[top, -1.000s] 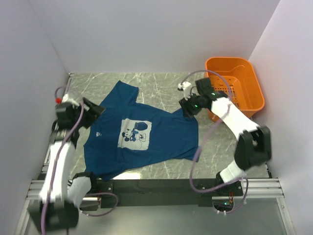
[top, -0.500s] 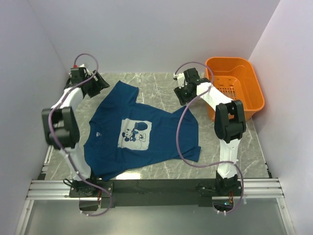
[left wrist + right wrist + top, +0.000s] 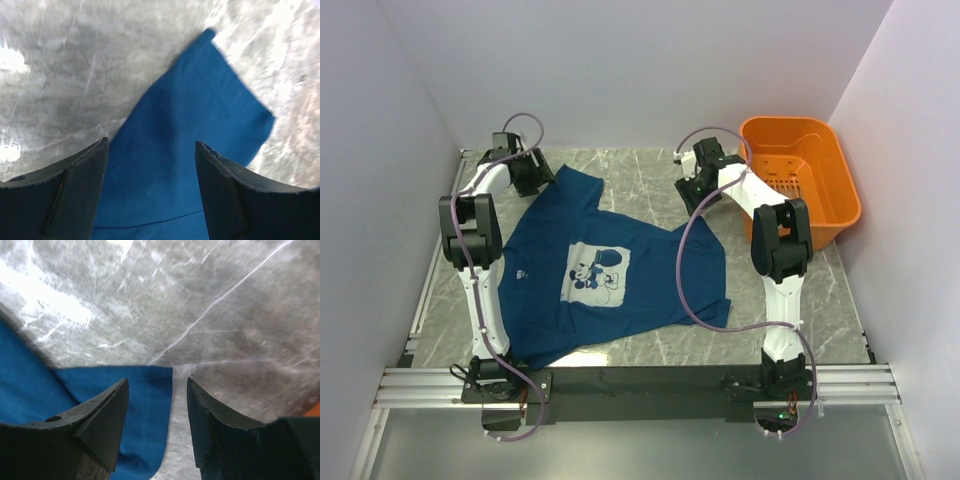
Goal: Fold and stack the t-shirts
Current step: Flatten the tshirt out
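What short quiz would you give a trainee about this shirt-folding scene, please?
1. True or false: the t-shirt lies spread print-up on the table.
2. The left gripper is: A) open over blue cloth, B) shut on a sleeve, C) out of view.
3. Which gripper is nearer the orange basket?
Key: 1 true; 2 A; 3 the right gripper.

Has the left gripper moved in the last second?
Yes. The left gripper went toward the back wall, reaching the dark navy-blue cotton t-shirt's far corner.
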### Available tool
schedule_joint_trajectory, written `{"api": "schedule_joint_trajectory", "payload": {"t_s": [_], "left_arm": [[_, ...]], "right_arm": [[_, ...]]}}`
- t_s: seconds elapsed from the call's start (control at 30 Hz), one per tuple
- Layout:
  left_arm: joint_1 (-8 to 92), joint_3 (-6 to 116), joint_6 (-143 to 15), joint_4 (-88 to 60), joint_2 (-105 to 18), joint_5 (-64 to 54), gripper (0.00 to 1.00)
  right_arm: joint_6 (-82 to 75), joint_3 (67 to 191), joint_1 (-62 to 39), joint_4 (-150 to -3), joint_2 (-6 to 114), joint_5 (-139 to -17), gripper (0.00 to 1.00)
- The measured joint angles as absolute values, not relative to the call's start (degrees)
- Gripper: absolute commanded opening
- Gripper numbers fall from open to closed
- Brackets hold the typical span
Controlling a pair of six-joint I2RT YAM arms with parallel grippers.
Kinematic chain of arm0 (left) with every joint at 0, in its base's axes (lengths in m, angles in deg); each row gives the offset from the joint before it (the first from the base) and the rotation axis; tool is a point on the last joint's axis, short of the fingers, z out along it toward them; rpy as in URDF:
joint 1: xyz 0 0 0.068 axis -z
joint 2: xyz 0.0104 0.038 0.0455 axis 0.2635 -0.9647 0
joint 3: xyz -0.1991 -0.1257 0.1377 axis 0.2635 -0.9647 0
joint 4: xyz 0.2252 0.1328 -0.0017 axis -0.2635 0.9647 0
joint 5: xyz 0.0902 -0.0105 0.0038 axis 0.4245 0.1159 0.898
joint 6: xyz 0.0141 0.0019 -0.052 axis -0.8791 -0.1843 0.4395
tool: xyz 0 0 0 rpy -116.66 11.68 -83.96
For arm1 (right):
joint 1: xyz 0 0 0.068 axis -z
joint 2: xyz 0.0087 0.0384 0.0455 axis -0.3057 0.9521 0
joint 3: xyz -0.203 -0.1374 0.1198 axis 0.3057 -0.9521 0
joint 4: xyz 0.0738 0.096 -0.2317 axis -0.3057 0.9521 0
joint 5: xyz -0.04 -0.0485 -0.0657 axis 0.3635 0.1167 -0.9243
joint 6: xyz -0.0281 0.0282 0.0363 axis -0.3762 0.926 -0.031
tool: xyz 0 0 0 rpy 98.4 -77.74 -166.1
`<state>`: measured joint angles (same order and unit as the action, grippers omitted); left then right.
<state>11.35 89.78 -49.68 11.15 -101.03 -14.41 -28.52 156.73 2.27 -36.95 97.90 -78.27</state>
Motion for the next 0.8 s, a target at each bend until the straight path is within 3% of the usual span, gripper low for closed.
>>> {"api": "schedule_joint_trajectory", "payload": {"t_s": [0.27, 0.47, 0.67, 0.77, 0.8], "left_arm": [[11.7, 89.8, -51.5, 13.6, -101.7, -13.4, 0.73], [12.2, 89.8, -52.5, 14.0, -101.7, -11.8, 0.66], [12.8, 89.8, -53.1, 15.3, -101.7, -11.0, 0.45], [13.1, 89.8, -53.2, 16.0, -101.9, -10.8, 0.29], [13.2, 89.8, -53.3, 16.1, -102.0, -10.7, 0.18]], "right_arm": [[-29.6, 154.9, 2.6, -35.1, 98.1, -77.5, 0.56], [-29.6, 153.6, 3.1, -33.8, 98.1, -77.4, 0.52], [-29.4, 153.9, 3.1, -33.9, 99.8, -77.8, 0.42], [-29.2, 155.4, 3.1, -33.6, 100.8, -77.6, 0.25], [-29.2, 155.8, 3.1, -33.6, 101.1, -77.5, 0.14]]}}
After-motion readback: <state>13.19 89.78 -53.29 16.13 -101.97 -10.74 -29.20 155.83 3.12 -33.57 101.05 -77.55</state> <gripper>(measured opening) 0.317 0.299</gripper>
